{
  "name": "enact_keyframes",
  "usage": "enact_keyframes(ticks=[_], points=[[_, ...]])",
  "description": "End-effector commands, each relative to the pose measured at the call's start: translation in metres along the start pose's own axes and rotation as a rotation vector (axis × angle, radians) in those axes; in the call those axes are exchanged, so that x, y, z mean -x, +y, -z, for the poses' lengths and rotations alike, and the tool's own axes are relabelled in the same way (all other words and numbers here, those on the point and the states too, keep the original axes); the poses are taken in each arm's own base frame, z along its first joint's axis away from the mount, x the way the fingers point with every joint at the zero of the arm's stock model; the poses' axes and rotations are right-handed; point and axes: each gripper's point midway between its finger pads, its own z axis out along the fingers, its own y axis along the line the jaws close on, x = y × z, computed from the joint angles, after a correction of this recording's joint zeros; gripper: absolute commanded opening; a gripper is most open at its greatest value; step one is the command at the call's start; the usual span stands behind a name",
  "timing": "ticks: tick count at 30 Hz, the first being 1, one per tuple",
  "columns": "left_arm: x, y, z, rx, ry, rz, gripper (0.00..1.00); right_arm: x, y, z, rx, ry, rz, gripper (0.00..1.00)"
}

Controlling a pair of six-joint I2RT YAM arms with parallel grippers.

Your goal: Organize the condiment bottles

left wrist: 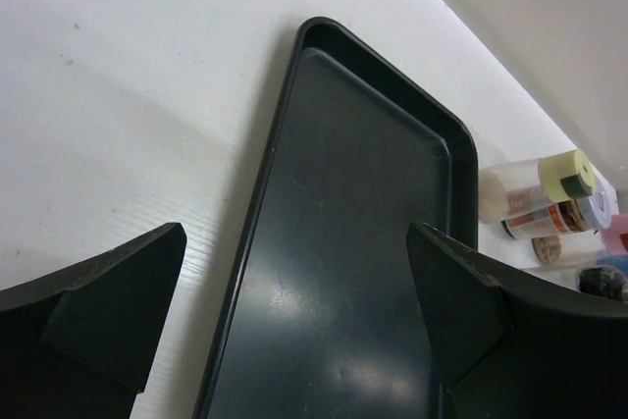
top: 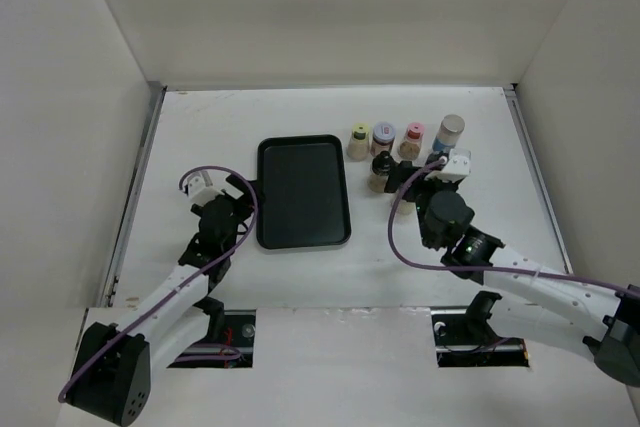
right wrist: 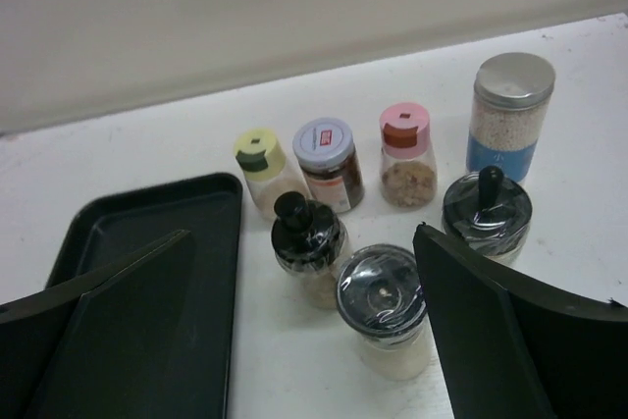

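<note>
Seven spice jars (right wrist: 378, 213) stand clustered on the white table (top: 200, 127), just right of the black tray (top: 302, 192). The right gripper (right wrist: 304, 340) hovers wide open over the nearest jars, gripping nothing. The left gripper (left wrist: 294, 331) is open and bare above the tray's left edge.

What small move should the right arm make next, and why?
Probably lower the open right hand onto the nearest jar. All the jars stand outside the empty black tray, and this one already sits between its fingers, ready to grip.
</note>
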Motion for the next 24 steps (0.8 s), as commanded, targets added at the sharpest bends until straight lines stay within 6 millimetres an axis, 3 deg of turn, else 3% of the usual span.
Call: enact_keyframes(ticks=[1, 8, 10, 12, 13, 16, 21, 22, 24], points=[[0.02, -0.014, 0.002, -0.049, -0.057, 0.044, 1.0, 0.011, 0.017, -0.003, 0.036, -0.006, 0.009, 1.0], [0.025, -0.016, 0.005, -0.071, -0.087, 0.056, 1.0, 0.011, 0.017, -0.004, 0.049, -0.006, 0.006, 1.0], [0.024, -0.017, 0.005, -0.074, -0.092, 0.057, 1.0, 0.011, 0.019, -0.003, 0.065, -0.001, 0.004, 0.79], [0.022, -0.017, 0.004, -0.076, -0.084, 0.052, 1.0, 0.009, 0.019, -0.003, 0.064, 0.004, 0.004, 0.45], [0.022, -0.016, 0.003, -0.074, -0.081, 0.051, 1.0, 0.007, 0.015, -0.005, 0.048, 0.008, 0.013, 0.33], [0.022, -0.018, 0.002, -0.074, -0.086, 0.047, 1.0, -0.003, -0.001, -0.007, -0.034, 0.046, 0.055, 0.15], [0.018, -0.019, 0.0, -0.074, -0.07, 0.024, 1.0, -0.04, -0.022, -0.02, -0.109, 0.173, 0.115, 0.16], [0.018, -0.02, 0.0, -0.078, -0.075, 0.024, 1.0, -0.048, -0.023, -0.021, -0.111, 0.197, 0.11, 0.2], [0.017, -0.022, 0.0, -0.085, -0.078, 0.022, 1.0, -0.06, -0.025, -0.024, -0.106, 0.231, 0.09, 0.44]])
